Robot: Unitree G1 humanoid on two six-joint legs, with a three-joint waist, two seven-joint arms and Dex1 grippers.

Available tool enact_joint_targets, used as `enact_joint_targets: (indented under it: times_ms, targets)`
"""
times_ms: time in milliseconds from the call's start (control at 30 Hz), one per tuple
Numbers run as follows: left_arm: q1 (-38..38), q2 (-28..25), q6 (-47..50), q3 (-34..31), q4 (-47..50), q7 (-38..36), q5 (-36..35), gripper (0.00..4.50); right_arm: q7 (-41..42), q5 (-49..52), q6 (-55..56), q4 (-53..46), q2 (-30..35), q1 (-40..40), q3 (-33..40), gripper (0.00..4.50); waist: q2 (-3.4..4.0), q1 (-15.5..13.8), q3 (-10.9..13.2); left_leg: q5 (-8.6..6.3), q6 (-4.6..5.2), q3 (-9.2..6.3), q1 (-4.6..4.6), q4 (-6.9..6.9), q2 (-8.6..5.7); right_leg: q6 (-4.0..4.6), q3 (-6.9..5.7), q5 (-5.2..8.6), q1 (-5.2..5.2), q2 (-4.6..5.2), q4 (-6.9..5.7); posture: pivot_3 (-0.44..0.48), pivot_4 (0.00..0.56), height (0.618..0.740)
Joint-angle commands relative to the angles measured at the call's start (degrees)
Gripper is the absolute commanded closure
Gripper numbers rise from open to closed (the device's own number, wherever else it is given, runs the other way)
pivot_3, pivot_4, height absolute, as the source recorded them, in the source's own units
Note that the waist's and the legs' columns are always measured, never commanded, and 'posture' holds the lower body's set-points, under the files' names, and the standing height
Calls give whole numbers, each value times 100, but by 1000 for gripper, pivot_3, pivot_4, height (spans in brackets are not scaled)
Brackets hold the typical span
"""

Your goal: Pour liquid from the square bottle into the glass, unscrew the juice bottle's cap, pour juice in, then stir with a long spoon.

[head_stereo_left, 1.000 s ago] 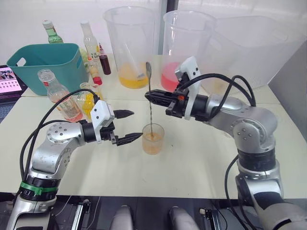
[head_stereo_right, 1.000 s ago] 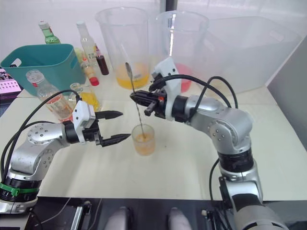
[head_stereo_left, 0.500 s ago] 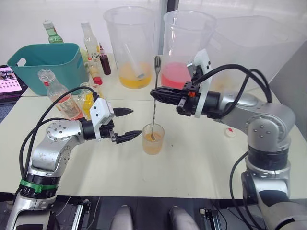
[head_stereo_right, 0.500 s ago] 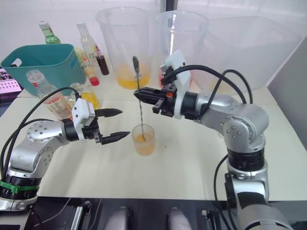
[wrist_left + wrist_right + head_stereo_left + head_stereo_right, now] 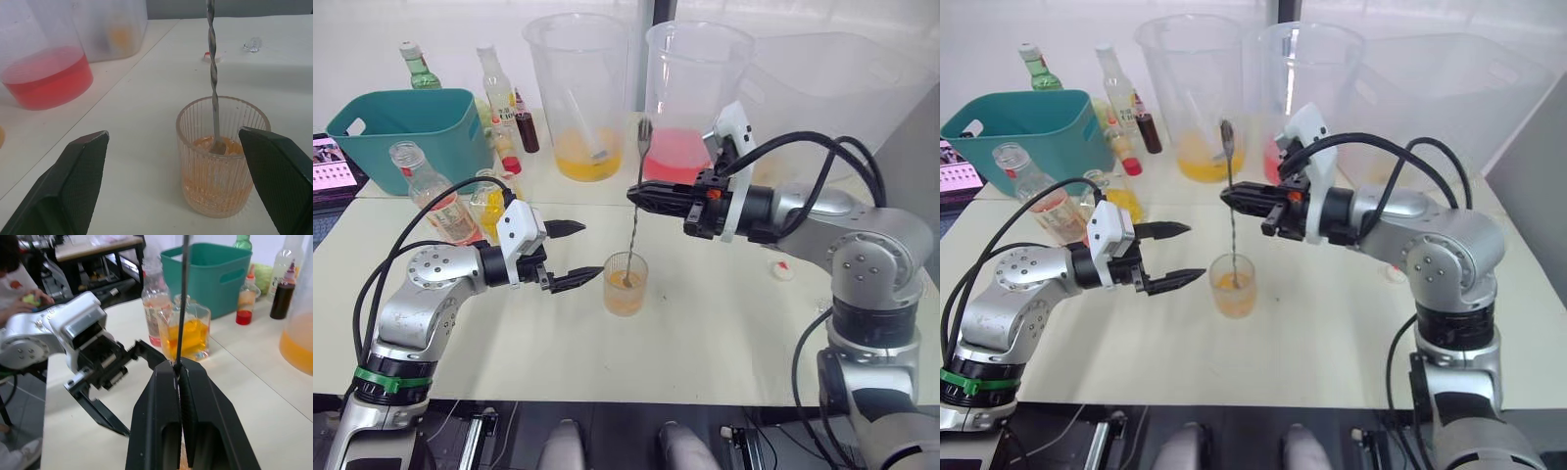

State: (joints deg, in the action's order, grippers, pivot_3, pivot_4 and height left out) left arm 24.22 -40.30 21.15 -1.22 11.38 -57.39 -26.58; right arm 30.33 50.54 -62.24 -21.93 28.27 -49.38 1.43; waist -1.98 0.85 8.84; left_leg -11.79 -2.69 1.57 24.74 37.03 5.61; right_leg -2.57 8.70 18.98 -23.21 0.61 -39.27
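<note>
The glass (image 5: pixel 626 284) stands mid-table with orange liquid in its lower part. The long spoon (image 5: pixel 635 211) stands nearly upright in it, bowl in the liquid, top leaning slightly right. My right gripper (image 5: pixel 636 196) is shut on the spoon's shaft well above the rim. My left gripper (image 5: pixel 594 252) is open just left of the glass, one finger on each side in the left wrist view, not touching it. The square bottle (image 5: pixel 492 211) and the uncapped juice bottle (image 5: pixel 435 201) stand behind my left arm. The juice bottle's cap (image 5: pixel 784 270) lies on the table under my right forearm.
A teal basket (image 5: pixel 411 132) sits at the back left beside a laptop (image 5: pixel 328 162). Two huge clear jugs, one with yellow liquid (image 5: pixel 579 88) and one with red (image 5: pixel 690 98), and a big clear tub (image 5: pixel 822 98) line the back. Several small bottles (image 5: pixel 499 88) stand between.
My right gripper has moved to the right with the spoon, whose top swung right while its bowl stayed in the glass. My left gripper has stayed put.
</note>
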Motion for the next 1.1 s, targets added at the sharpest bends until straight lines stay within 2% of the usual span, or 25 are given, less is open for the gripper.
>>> enact_joint_targets:
  times_ms: [33, 200, 467, 767, 967, 1100]
  targets:
    - [69, 11, -107, -34, 138, -10, 23, 32, -56, -328, 456, -150, -21, 15, -10, 4500, 0, -1, 0, 0, 0, 0, 0, 0, 0, 0, 0, 0, 0, 0, 0, 0, 150, 719]
    - [93, 20, -109, -23, 124, -15, 33, 32, -163, -614, 848, 40, -512, -65, -221, 4500, 0, 22, 0, 0, 0, 0, -1, -1, 0, 0, 0, 0, -1, 0, -1, 0, 150, 719]
    - [100, 25, -110, -27, 132, 1, 57, 32, -64, -423, 609, -13, -740, 57, -300, 4500, 0, 2, 0, 0, -1, 0, -1, 0, 0, 0, -1, 0, -1, 0, -4, 0, 150, 719]
    - [98, 94, -193, 18, 67, -49, 133, 32, -25, 269, -11, -93, -491, 54, 90, 4500, 0, 0, 0, 0, -1, 0, -1, 0, 0, 0, 0, 0, -1, 0, -4, 0, 150, 719]
    - [102, 128, -249, 15, 26, -89, 176, 32, 449, 439, -244, -137, 356, 43, 209, 4500, 0, -5, 0, 0, 0, 0, 0, 1, 0, 0, 0, 0, 1, 0, -1, 0, 150, 719]
    - [101, 147, -273, 25, 7, -95, 193, 32, 554, 426, -130, -63, 499, -7, 210, 4500, 0, 13, 0, 0, 0, 0, -1, 1, 0, 0, 0, 0, 1, 0, -1, 0, 150, 719]
